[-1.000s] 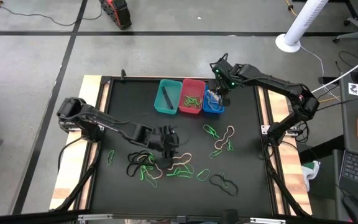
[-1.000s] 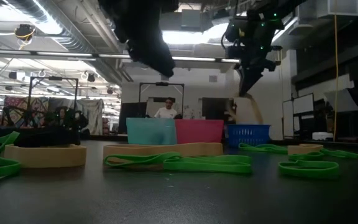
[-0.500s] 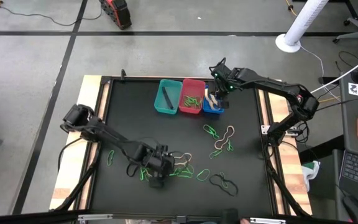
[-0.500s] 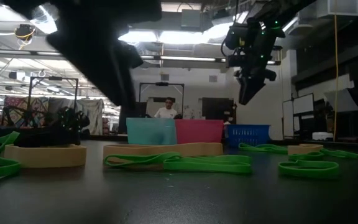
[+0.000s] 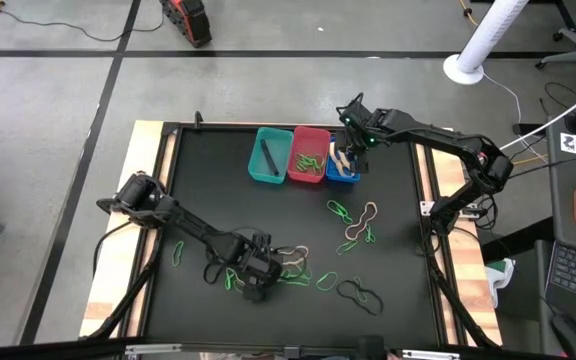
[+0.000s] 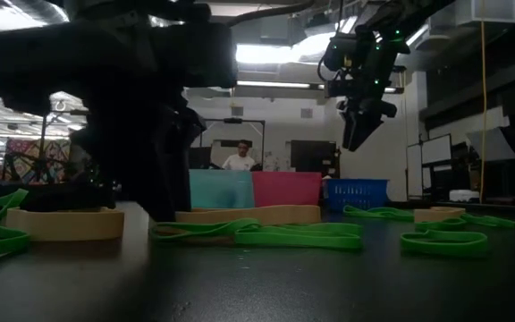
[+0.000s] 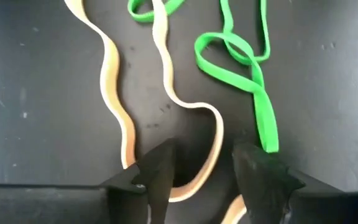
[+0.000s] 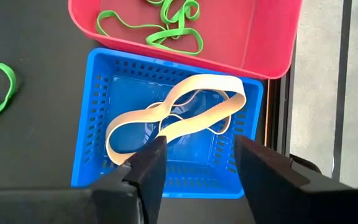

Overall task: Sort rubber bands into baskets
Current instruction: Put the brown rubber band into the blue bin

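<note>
In the low view the left hand [image 6: 155,192] is a dark mass filling the left half of the frame, hiding at most the left edge of the teal basket [image 6: 222,189] behind it. Seen from above, it sits low at the lower centre of the black tabletop [image 5: 198,180], over a tangle of rubber bands [image 5: 298,268]. Its fingers [image 7: 157,177] are spread, straddling a thin tan loop [image 7: 210,140] beside a flat green one [image 7: 257,106]. The matte tabletop has pale wood edges and stands on grey concrete. The right hand [image 5: 343,152] hovers spread above the blue slotted basket [image 8: 98,112], which holds tan bands [image 8: 179,112]; the smooth red basket [image 8: 266,37] holds green ones.
</note>
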Action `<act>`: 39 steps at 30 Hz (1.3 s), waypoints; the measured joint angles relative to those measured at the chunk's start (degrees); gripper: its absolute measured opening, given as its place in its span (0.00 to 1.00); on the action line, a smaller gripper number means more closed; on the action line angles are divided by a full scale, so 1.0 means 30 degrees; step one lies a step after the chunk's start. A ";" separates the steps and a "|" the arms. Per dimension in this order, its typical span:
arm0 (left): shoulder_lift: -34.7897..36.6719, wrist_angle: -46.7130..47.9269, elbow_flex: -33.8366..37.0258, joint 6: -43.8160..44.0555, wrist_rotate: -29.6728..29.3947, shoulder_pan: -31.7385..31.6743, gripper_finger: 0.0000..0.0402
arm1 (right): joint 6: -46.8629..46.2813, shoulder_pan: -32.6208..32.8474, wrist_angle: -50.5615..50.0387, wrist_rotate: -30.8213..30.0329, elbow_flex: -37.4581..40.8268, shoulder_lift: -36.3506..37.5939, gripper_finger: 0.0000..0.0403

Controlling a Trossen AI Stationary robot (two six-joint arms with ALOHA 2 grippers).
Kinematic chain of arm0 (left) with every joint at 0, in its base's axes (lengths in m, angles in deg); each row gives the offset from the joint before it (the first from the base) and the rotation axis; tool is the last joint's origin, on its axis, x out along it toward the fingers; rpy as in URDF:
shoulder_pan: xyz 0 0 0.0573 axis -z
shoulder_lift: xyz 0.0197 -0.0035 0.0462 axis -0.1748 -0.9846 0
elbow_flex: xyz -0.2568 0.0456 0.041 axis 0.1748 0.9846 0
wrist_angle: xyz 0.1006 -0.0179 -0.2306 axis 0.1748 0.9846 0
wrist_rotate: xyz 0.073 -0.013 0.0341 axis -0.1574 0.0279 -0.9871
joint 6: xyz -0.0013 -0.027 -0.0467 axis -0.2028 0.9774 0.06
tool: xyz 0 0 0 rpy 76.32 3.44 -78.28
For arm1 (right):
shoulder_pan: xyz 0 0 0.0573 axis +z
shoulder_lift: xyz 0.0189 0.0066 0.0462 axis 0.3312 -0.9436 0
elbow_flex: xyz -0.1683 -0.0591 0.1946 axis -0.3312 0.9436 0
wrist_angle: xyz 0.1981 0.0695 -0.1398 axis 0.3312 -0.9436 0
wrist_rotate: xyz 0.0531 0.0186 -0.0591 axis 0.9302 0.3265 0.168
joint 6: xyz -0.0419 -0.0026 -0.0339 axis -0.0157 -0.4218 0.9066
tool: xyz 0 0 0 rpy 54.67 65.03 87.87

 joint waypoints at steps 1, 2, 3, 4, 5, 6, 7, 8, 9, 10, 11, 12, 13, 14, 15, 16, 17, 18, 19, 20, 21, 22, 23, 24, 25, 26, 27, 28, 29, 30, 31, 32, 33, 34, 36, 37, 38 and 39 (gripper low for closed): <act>0.0021 0.0056 0.0000 0.0014 0.0005 -0.0054 0.35 | 0.0000 0.0000 -0.0061 0.0001 0.0000 0.0000 0.47; 0.0030 0.0046 0.0000 0.0028 0.0009 -0.0118 0.31 | 0.0000 0.0004 -0.0178 0.0001 -0.0007 0.0000 0.47; 0.0044 0.0028 0.0000 0.0043 0.0009 -0.0158 0.28 | 0.0000 0.0007 -0.0308 -0.0001 -0.0007 0.0000 0.47; 0.0051 0.0042 0.0000 0.0084 0.0081 -0.0207 0.24 | 0.0000 0.0007 -0.0512 0.0001 -0.0007 0.0032 0.47; 0.0051 0.0042 0.0000 0.0027 0.0400 -0.0248 0.20 | 0.0000 0.0007 -0.0729 0.0000 -0.0007 0.0079 0.47; 0.0051 0.0047 0.0000 -0.0145 0.0754 -0.0287 0.17 | 0.0000 0.0007 -0.0883 0.0001 -0.0007 0.0168 0.47; 0.0051 0.0049 0.0000 -0.0322 0.1041 -0.0301 0.13 | 0.0000 0.0007 -0.1047 -0.0005 -0.0007 0.0299 0.47; 0.0051 0.0046 0.0000 -0.0427 0.1176 -0.0299 0.10 | 0.0000 0.0000 -0.1261 -0.0012 -0.0007 0.0444 0.47; 0.0051 0.0049 0.0000 -0.0487 0.1228 -0.0287 0.08 | 0.0000 0.0007 -0.1437 -0.0037 -0.0007 0.0608 0.47; 0.0051 0.0049 0.0000 -0.0498 0.1255 -0.0287 0.06 | 0.0000 0.0007 -0.1524 -0.0061 -0.0007 0.0791 0.47; 0.0041 0.0049 0.0000 -0.0489 0.1254 -0.0287 0.04 | -0.0013 0.0007 -0.1614 -0.0073 -0.0007 0.0976 0.47; 0.0021 0.0049 0.0000 -0.0462 0.1253 -0.0287 0.03 | -0.0182 0.0007 -0.1693 -0.0061 -0.0007 0.1175 0.47; -0.0043 0.0030 0.0000 -0.0390 0.1253 -0.0294 0.02 | -0.0466 0.0007 -0.1700 0.0010 -0.0007 0.1391 0.47; -0.0096 0.0000 -0.0006 -0.0382 0.1253 -0.0309 0.02 | -0.0801 0.0007 -0.1684 0.0092 -0.0015 0.1622 0.47; -0.0183 -0.0007 -0.0022 -0.0382 0.1253 -0.0309 0.02 | -0.0955 0.0000 -0.1698 0.0264 -0.0015 0.1866 0.47; -0.0260 -0.0043 -0.0036 -0.0375 0.1299 -0.0301 0.02 | -0.1027 0.0007 -0.1727 0.0424 -0.0015 0.2120 0.47; -0.0351 -0.0071 -0.0044 -0.0375 0.1410 -0.0294 0.03 | -0.1048 0.0007 -0.1793 0.0552 -0.0015 0.2379 0.47; -0.0469 -0.0109 -0.0051 -0.0377 0.1418 -0.0279 0.04 | -0.1069 0.0007 -0.1878 0.0746 -0.0015 0.2636 0.47; -0.0519 -0.0116 -0.0073 -0.0375 0.1426 -0.0280 0.04 | -0.1081 0.0007 -0.1942 0.0902 -0.0015 0.2909 0.47; -0.0533 -0.0104 -0.0073 -0.0371 0.1472 -0.0295 0.05 | -0.1101 0.0007 -0.1995 0.1032 -0.0015 0.3210 0.47; -0.0540 -0.0104 -0.0073 -0.0367 0.1472 -0.0309 0.06 | -0.1246 0.0007 -0.2012 0.1167 -0.0015 0.3526 0.47; -0.0540 -0.0104 -0.0073 -0.0367 0.1462 -0.0301 0.05 | -0.1396 0.0007 -0.2004 0.1273 -0.0017 0.3826 0.47; -0.0540 -0.0110 -0.0073 -0.0361 0.1457 -0.0320 0.04 | -0.1529 0.0007 -0.2002 0.1398 -0.0022 0.4149 0.47; -0.0525 -0.0118 -0.0068 -0.0352 0.1473 -0.0345 0.02 | -0.1726 0.0007 -0.2012 0.1554 -0.0021 0.4475 0.47; -0.0507 -0.0131 -0.0066 -0.0332 0.1498 -0.0373 0.02 | -0.1886 0.0007 -0.2004 0.1720 -0.0022 0.4800 0.47; -0.0506 -0.0126 -0.0087 -0.0331 0.1511 -0.0412 0.01 | -0.2016 0.0007 -0.2008 0.1946 -0.0021 0.5141 0.47; -0.0512 -0.0022 -0.0182 -0.0399 0.1542 -0.0469 0.01 | -0.2169 0.0007 -0.2004 0.2238 -0.0022 0.5458 0.47; -0.0526 0.0019 -0.0278 -0.0566 0.1586 -0.0528 0.01 | -0.2393 0.0007 -0.2000 0.2593 -0.0022 0.5748 0.47; -0.0547 0.0078 -0.0385 -0.0767 0.1603 -0.0614 0.01 | -0.2705 0.0007 -0.2000 0.2980 -0.0019 0.6020 0.47; -0.0568 0.0110 -0.0519 -0.0904 0.1590 -0.0715 0.01 | -0.3022 0.0007 -0.2000 0.3427 -0.0022 0.6257 0.47; -0.0589 0.0143 -0.0685 -0.0984 0.1577 -0.0842 0.01 | -0.3348 0.0007 -0.2009 0.3950 -0.0022 0.6494 0.47; -0.0596 0.0109 -0.0847 -0.1145 0.1432 -0.0993 0.01 | -0.3498 0.0007 -0.2006 0.4554 -0.0022 0.6719 0.47; -0.0598 0.0054 -0.1054 -0.1365 0.1375 -0.1164 0.01 | -0.3626 0.0007 -0.2013 0.5284 -0.0022 0.6929 0.47; -0.0583 -0.0031 -0.1232 -0.1561 0.1342 -0.1326 0.01 | -0.3766 0.0007 -0.2019 0.6086 -0.0022 0.7117 0.47; -0.0554 -0.0045 -0.1599 -0.2038 0.1326 -0.1695 0.01 | -0.3966 0.0007 -0.2032 0.7535 -0.0022 0.7396 0.47; -0.0554 -0.0048 -0.1803 -0.2337 0.1316 -0.1905 0.00 | -0.4103 0.0011 -0.2057 0.8187 -0.0019 0.7504 0.47; -0.0554 -0.0045 -0.2017 -0.2610 0.1320 -0.2098 0.00 | -0.4314 0.0015 -0.2048 0.8684 0.0014 0.7621 0.47; -0.0554 -0.0048 -0.2253 -0.2989 0.1319 -0.2322 0.00 | -0.4476 0.0015 -0.2019 0.9152 0.0114 0.7754 0.47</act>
